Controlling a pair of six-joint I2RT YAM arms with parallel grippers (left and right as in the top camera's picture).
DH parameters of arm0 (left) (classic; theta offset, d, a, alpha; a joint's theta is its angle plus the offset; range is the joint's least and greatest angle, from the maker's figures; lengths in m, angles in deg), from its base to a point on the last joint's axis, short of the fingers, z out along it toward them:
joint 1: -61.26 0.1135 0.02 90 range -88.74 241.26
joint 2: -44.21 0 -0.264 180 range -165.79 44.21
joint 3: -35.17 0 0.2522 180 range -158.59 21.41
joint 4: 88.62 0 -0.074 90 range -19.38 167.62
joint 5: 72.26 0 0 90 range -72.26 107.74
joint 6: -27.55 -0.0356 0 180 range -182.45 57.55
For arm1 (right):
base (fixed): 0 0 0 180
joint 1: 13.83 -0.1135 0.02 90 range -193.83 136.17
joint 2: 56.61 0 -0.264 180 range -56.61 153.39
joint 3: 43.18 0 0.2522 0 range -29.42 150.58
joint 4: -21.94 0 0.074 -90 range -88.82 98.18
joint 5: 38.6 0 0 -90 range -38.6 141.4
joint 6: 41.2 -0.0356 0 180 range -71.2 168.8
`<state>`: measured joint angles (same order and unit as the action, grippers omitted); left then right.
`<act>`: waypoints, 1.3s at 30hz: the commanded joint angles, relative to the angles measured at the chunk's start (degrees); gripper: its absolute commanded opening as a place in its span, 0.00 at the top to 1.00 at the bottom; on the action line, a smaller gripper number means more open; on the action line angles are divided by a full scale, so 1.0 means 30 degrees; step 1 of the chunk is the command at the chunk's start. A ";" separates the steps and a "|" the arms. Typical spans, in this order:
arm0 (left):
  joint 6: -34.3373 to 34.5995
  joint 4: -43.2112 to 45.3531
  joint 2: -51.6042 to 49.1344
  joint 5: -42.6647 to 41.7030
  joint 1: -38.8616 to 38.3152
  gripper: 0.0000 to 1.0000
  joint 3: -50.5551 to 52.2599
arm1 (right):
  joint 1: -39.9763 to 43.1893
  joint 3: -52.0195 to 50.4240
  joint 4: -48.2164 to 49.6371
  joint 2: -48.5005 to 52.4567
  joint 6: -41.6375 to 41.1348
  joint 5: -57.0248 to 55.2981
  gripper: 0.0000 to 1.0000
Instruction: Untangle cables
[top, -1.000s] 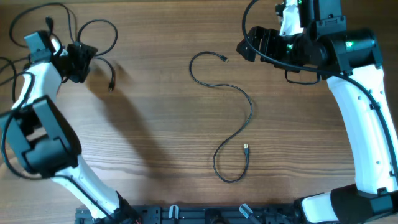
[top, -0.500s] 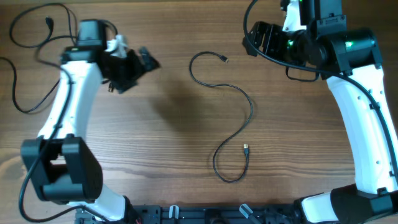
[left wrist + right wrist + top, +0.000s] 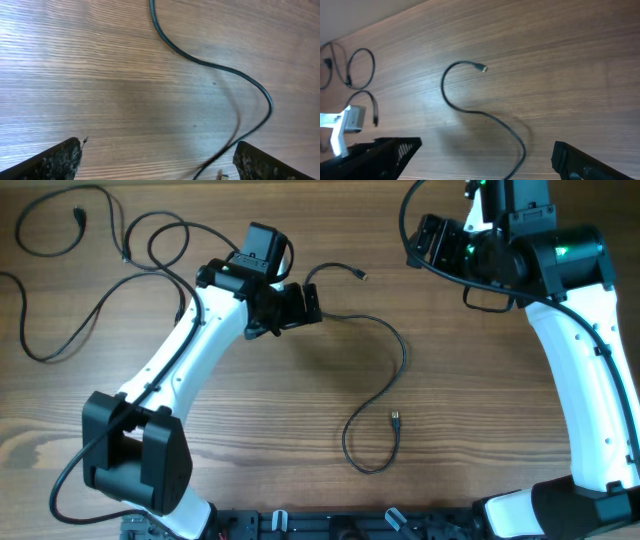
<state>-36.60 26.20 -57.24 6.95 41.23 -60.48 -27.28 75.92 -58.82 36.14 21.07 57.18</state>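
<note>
One thin black cable [image 3: 403, 356] lies in an S-curve mid-table, with a metallic plug at its top end [image 3: 361, 276] and another at its lower end [image 3: 395, 418]. More thin black cables [image 3: 150, 240] lie in loose loops at the far left. My left gripper [image 3: 312, 304] is open and empty, hovering over the top loop of the middle cable; that cable crosses the left wrist view [image 3: 215, 67] between my spread fingers [image 3: 55, 162]. My right gripper [image 3: 420, 242] is open and empty at the top right, high above the table. The middle cable shows in the right wrist view [image 3: 470, 110].
The wooden table [image 3: 250, 410] carries everything. Thicker black wires run off the right arm [image 3: 560, 360] at the top right. The left arm's white links [image 3: 180, 370] stretch diagonally from the lower left. A black rail [image 3: 330, 525] lines the front edge.
My left arm has swung right, from the cable loops at the far left to above the middle cable. The left cables now lie spread on the table. The right gripper has shifted slightly right.
</note>
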 commanded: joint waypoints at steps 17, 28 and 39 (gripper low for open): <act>0.3985 0.3628 -0.1625 0.0860 -0.1260 0.00 0.0189 | -0.0029 -0.0029 -0.0160 0.1311 0.0430 -0.1938 0.00; 0.8684 0.1938 -0.2084 0.0794 0.2616 0.00 0.0189 | -0.0029 -0.0029 -0.1435 0.3249 0.7213 -0.0248 0.00; 0.6375 0.0036 -0.2084 -0.0925 0.4554 0.00 0.0189 | -0.0277 -0.0029 -0.1923 0.6972 1.0258 0.1982 0.00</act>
<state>-14.59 26.55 -63.10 5.21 54.74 -60.39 -27.68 75.92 -63.35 53.97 49.88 66.36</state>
